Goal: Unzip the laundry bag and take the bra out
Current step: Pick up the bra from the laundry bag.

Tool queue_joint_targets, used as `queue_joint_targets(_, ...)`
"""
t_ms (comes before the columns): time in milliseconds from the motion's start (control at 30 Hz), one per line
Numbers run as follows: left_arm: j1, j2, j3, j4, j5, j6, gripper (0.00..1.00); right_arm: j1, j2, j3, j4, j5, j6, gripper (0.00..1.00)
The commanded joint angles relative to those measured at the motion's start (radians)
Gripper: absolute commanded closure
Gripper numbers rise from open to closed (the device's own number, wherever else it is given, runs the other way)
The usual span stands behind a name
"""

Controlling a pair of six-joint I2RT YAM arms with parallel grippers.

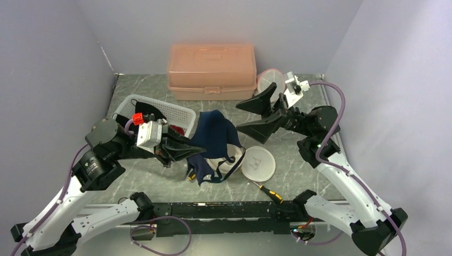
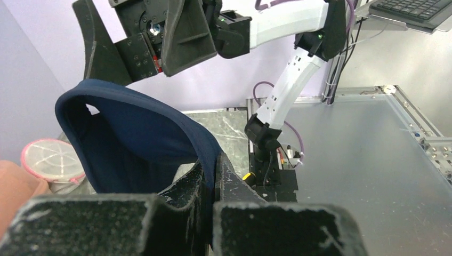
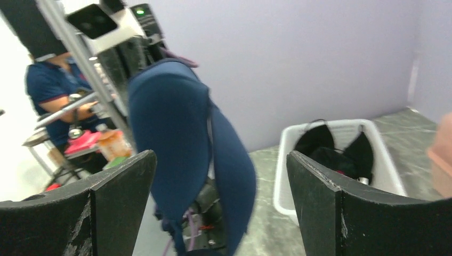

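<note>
The left end effector (image 2: pixel 213 176), nearest the lens, is pinching a fold of the navy bra (image 1: pixel 216 136) with its fingers pressed together. It is holding the bra up over the table (image 1: pixel 298 176), between the white basket (image 1: pixel 176 112) and the right end effector (image 1: pixel 261 114). The right end effector is hanging spread wide just beside the cups, gripping nothing. The garment is draping limply and looks light and soft, with springy padded cups, so the band edge or a strap seems the safest hold. Its lower straps are hanging free in the air above the white laundry bag (image 1: pixel 259 163).
</note>
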Motion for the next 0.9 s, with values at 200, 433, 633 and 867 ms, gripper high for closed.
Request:
queue_joint_targets(200, 0.006, 0.02, -0.016, 0.046, 0.036, 0.063, 0.97, -0.009, 0.068, 0.002, 0.303, -0.179, 0.272, 0.05)
queue_joint_targets(433, 0.005, 0.06, 0.008, 0.067, 0.046, 0.08, 0.97, 0.007, 0.089, 0.008, 0.221, -0.152, 0.231, 0.07)
queue_joint_targets(633, 0.006, 0.085, -0.001, 0.109, 0.072, 0.063, 0.97, 0.042, 0.135, 0.058, 0.117, -0.101, 0.163, 0.15)
queue_joint_targets(867, 0.006, 0.079, 0.003, 0.113, 0.071, 0.065, 0.97, 0.058, 0.149, 0.057, 0.019, -0.025, 0.084, 0.16)
